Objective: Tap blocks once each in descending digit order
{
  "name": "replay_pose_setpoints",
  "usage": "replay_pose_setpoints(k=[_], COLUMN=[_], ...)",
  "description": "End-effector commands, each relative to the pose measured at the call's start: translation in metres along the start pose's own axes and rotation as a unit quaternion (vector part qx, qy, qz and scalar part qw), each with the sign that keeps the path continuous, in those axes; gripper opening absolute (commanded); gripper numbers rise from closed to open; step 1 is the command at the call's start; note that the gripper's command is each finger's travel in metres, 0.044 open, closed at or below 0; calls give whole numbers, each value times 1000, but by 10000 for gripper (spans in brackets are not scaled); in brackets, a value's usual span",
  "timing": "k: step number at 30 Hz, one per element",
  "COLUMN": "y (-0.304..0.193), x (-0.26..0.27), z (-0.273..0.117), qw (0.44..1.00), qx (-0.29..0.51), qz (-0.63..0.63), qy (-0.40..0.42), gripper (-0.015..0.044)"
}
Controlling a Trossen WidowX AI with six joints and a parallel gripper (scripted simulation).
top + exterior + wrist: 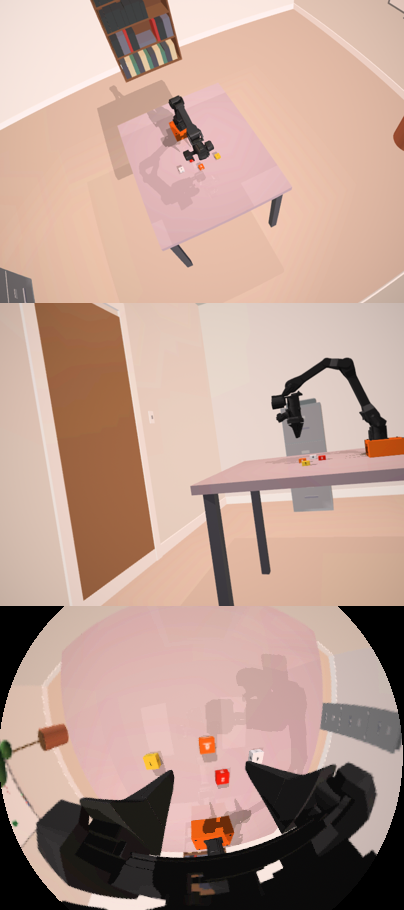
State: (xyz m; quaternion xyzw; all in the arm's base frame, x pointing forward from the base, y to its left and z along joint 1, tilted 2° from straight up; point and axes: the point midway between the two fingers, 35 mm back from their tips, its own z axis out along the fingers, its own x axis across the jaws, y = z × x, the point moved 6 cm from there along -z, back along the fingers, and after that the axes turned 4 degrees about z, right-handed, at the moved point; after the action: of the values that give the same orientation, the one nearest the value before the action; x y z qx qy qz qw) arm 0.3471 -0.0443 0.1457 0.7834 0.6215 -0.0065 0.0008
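My gripper [297, 436] [210, 769] is open and empty, pointing down well above the blocks; in the top view its fingertips are hidden under the arm. The white block [181, 169] [312, 456] [256, 756] shows a 4 and appears beside the right fingertip in the wrist view. The red block [191, 160] [322, 457] [222, 776] shows a 2, appears between the fingers in the wrist view, and is partly covered in the top view. The yellow block [217, 156] [305, 463] [152, 761] shows a 1. The orange block [201, 166] [302, 460] [207, 745] has a digit too blurred to read.
The pink table [232, 130] [261, 472] carries the arm's orange base [385, 448] [199, 836], with the red block nearest to it. The arm's shadow falls across the table near the white and orange blocks. A grey cabinet [310, 501] [360, 726] stands beyond the table.
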Motion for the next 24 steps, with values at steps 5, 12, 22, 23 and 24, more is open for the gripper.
replay_pose_setpoints(k=[5,12,22,23,24], y=[3,0,0,0,0], x=[0,0,0,0,0], z=[31,81,81,81,81], qw=[1000,1000,1000,1000,1000], qx=[0,0,0,0,0], qz=[-3,-3,-3,-3,-3], qy=[0,0,0,0,0], gripper=[321,138,20,20,20])
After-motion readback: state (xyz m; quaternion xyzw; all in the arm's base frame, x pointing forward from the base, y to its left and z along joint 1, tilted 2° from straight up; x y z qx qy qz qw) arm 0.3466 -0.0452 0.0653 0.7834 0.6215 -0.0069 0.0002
